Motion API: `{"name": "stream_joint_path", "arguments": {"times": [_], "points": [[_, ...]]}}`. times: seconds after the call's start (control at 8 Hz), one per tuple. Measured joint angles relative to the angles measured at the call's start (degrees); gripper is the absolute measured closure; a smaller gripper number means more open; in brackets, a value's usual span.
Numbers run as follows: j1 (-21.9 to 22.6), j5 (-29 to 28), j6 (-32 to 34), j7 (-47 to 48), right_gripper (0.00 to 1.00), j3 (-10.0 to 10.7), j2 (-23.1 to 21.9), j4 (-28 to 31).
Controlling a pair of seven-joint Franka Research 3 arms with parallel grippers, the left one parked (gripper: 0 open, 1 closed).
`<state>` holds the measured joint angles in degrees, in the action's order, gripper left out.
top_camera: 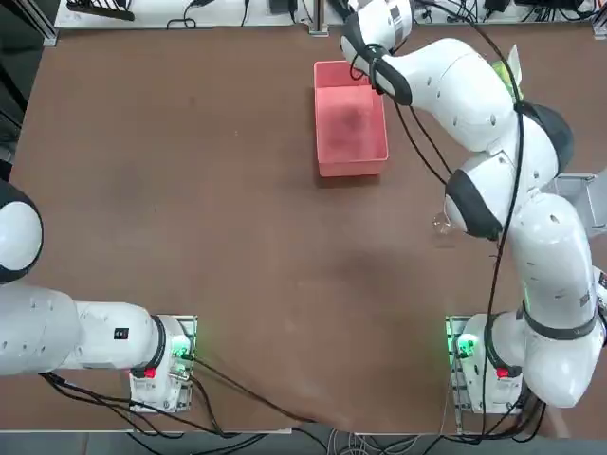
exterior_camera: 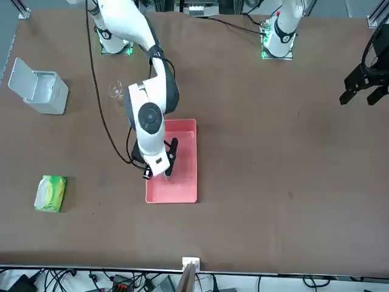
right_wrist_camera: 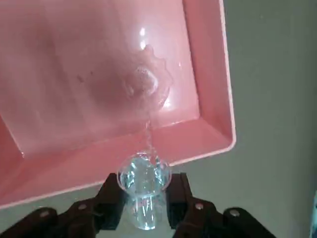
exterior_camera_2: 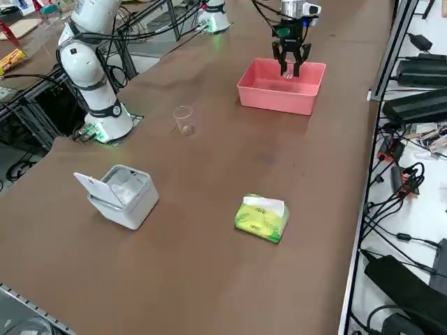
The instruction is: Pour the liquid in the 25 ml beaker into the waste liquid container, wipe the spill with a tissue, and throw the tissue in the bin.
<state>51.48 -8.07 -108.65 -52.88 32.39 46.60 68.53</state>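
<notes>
A: Pour step under way. The right gripper (right_wrist_camera: 143,208) is hanging over the near rim of the pink tray (right_wrist_camera: 208,69), fingers (right_wrist_camera: 111,201) partly closed and clamped on either side of the small beaker (right_wrist_camera: 143,191).

B: The beaker is tipping mouth-first toward the tray, and a thin clear stream is running from its lip into a puddle (right_wrist_camera: 146,84) on the tray floor.

A: The mouth is sitting just about over the tray's rim, not well inside. I'd judge that the risk: a dribble down the glass could be landing outside the wall.

B: Agreed. Best practice here, I think, is carrying the lip further inside the tray before tilting more, and tilting slowly so the stream isn't breaking into drops.

A: Also holding the tilt until the last drops are falling. I cannot tell how much liquid is left in the beaker.

B: Other items: the larger glass (exterior_camera_2: 184,120) is standing well apart from the tray, toward the arm's base; the green tissue pack (exterior_camera_2: 262,217) and the white bin (exterior_camera_2: 124,197), lid open, are lying further from the tray again.

A: No spill on the table that I can make out.
</notes>
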Motion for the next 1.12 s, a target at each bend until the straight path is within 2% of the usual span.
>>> {"name": "stream_joint_path", "arguments": {"times": [0.62, 1.12], "points": [[-3.9, 3.7, 0.4, -0.6, 0.53, 0.2, 0.5, 0.9], [-3.5, 4.7, 0.4, -0.7, 0.53, 0.1, 0.5, 0.9]]}}
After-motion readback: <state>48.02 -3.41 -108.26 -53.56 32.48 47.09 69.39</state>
